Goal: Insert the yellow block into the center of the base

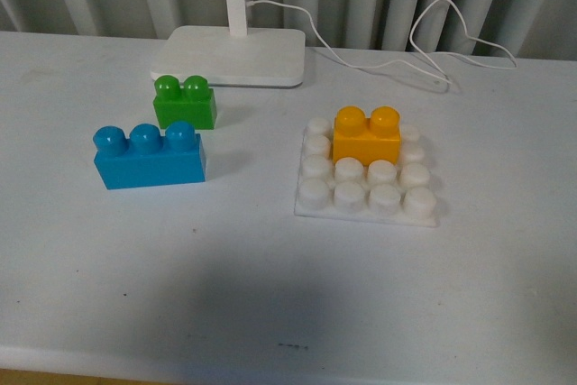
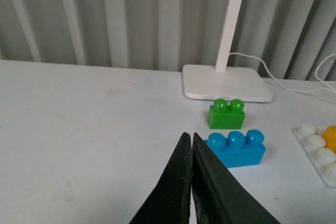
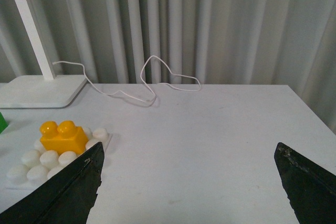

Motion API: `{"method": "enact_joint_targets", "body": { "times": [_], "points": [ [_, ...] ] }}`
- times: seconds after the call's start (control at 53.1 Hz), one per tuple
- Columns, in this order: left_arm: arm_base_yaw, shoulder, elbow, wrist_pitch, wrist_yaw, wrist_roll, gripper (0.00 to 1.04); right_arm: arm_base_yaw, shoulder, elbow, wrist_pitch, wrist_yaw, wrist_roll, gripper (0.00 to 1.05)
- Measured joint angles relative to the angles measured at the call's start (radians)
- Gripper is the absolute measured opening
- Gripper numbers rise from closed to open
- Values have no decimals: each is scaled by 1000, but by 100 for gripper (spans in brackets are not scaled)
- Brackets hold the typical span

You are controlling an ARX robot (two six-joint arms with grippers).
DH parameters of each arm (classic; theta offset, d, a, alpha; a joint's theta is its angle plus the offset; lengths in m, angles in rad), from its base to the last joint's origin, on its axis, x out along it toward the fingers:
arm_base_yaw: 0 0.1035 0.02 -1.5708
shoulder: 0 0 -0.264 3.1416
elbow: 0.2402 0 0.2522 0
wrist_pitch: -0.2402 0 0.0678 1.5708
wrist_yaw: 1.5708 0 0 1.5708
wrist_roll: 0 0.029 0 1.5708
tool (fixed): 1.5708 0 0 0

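Right gripper (image 3: 189,177): fingers spread wide apart with nothing between them, raised above bare table to the right of the base; seen only in its own wrist view.
Left gripper (image 2: 191,145): the two dark fingers are pressed together, holding nothing, poised over the table on the near side of the blue brick; absent from the front view.
Yellow block (image 1: 366,134): upright on the base, two studs up, sitting over the centre columns toward the far rows; it looks seated on the studs, though how fully cannot be told.
Base (image 1: 365,194): flat white stud plate on the table, right of centre; two near rows of studs and the side studs stay uncovered.
Blue three-stud brick (image 1: 150,157): on the table, left of the base, well apart from it.
Green two-stud brick (image 1: 185,102): just beyond the blue brick, near the lamp foot.
Lamp foot (image 1: 230,55): white, at the far edge, pole rising from it.
White cable (image 1: 424,47): trails to the right along the far table.
Table (image 1: 270,277): white.
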Motion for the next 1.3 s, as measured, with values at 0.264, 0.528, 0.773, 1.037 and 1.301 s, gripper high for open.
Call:
{"method": "enact_joint_targets", "body": {
  "times": [0.264, 0.528, 0.773, 1.037, 1.301],
  "points": [
    [0, -72, 0, -70, -2, 0, 4, 0, 0, 0, 0, 0, 0, 95],
    [0, -249, 0, -254, -2, -2, 4, 0, 0, 0, 0, 0, 0, 95],
    [0, -250, 0, -255, -2, -2, 4, 0, 0, 0, 0, 0, 0, 95],
    [0, -250, 0, -255, -2, -3, 47, 0, 0, 0, 0, 0, 0, 95],
    [0, -250, 0, -255, -2, -3, 93, 0, 0, 0, 0, 0, 0, 95]
  ]
}}
